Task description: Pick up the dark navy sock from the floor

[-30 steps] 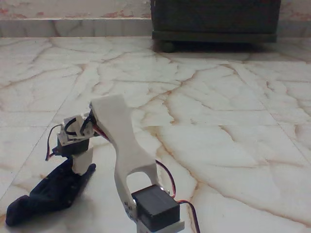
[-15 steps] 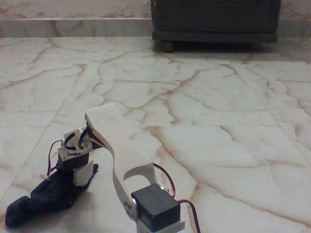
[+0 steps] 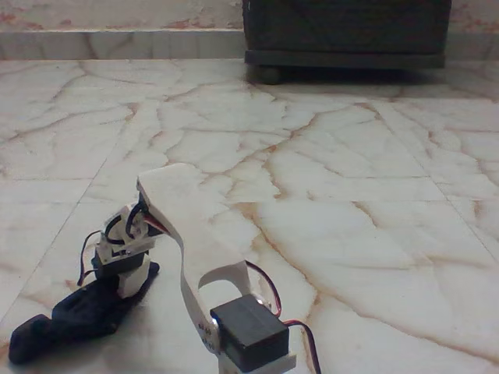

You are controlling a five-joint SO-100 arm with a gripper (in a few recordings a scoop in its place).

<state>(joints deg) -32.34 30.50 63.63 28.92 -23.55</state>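
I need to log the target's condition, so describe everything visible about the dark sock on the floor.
The sock is dark navy, soft, limp cloth, lying crumpled and flat on the glossy marble floor at the lower left of the fixed view. One rounded end points to the lower left corner; the other end reaches up to the right under the arm's hand. The hand is pressed down onto that end; whether its fingers are shut on the cloth cannot be told. Nothing else touches it.

Glossy cream-white marble floor (image 3: 351, 156) runs across the room, crossed by brown-orange veins and thin grout lines, with soft light reflecting off the tiles. At the back stands a dark wooden cabinet (image 3: 347, 31) on round feet, against a pale wall (image 3: 117, 14) with a marble skirting strip (image 3: 117, 44)
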